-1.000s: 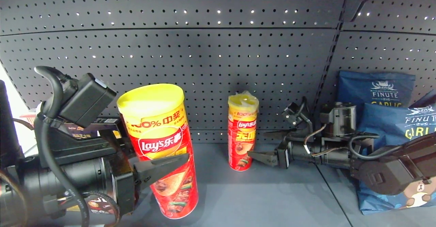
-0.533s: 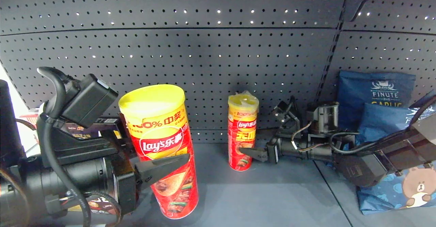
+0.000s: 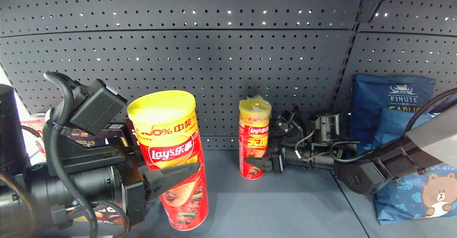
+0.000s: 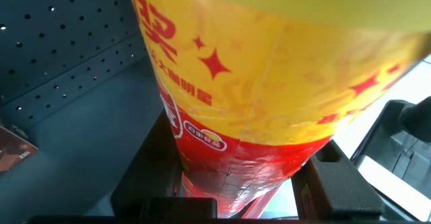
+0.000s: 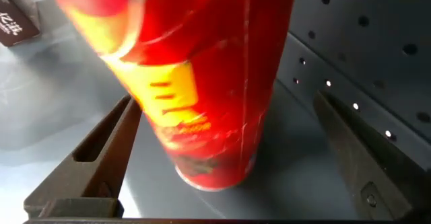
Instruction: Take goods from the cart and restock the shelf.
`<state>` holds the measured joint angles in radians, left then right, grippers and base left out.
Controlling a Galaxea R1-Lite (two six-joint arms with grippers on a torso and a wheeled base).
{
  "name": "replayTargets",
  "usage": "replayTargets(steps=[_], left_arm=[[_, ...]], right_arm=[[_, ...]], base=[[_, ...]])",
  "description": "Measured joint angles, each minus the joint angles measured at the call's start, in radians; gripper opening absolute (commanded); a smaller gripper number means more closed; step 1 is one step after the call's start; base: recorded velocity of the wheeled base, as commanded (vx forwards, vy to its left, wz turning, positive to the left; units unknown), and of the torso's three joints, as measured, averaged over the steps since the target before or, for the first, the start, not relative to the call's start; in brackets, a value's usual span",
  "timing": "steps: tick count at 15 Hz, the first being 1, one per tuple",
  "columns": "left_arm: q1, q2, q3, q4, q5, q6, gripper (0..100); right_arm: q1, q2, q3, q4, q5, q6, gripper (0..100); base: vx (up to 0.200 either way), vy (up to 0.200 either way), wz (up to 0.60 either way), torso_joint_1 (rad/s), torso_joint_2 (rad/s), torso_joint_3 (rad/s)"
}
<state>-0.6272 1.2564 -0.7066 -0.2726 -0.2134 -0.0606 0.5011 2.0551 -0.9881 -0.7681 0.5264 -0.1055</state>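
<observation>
We face a dark perforated back panel (image 3: 228, 70) rising from the grey shelf (image 3: 285, 209). At the shelf's right edge, blue snack bags (image 3: 392, 95) lean against the panel. They carry pale lettering, and the front one has a cartoon bear on its lower corner.

Near the shelf's front edge, towards the left, our left gripper (image 3: 178, 170) is clamped on the front crisp tube (image 3: 171, 152). Its fingers press the tube's sides about halfway up. This tube has a yellow lid, a yellow upper band and a red lower body with printed logos and food pictures. It tilts slightly, and we cannot tell whether its base touches the shelf.

The rear crisp tube (image 3: 254, 138) carries the same label and stands upright at the shelf's back edge, close to the panel. Our right gripper (image 3: 255, 158) straddles its lower part with the fingers spread, and a gap shows beside the far one.

A dark box (image 3: 93, 136) sits at the left edge.
</observation>
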Motion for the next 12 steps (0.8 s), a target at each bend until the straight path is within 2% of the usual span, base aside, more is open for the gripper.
replayTargets(steps=[1, 2, 12], left_arm=[[0.000, 0.000, 0.000, 0.000, 0.000, 0.000, 0], [0.000, 0.000, 0.000, 0.000, 0.000, 0.000, 0], [0.000, 0.000, 0.002, 0.000, 0.000, 0.000, 0]], right_arm=[[0.001, 0.012, -0.009, -0.002, 0.000, 0.000, 100], [0.003, 0.022, -0.013, -0.003, 0.001, 0.000, 0], [0.040, 0.019, 0.008, -0.011, 0.017, 0.001, 0]], base=[[0.000, 0.000, 0.00, 0.000, 0.00, 0.000], [0.000, 0.000, 0.00, 0.000, 0.00, 0.000], [0.000, 0.000, 0.00, 0.000, 0.00, 0.000]])
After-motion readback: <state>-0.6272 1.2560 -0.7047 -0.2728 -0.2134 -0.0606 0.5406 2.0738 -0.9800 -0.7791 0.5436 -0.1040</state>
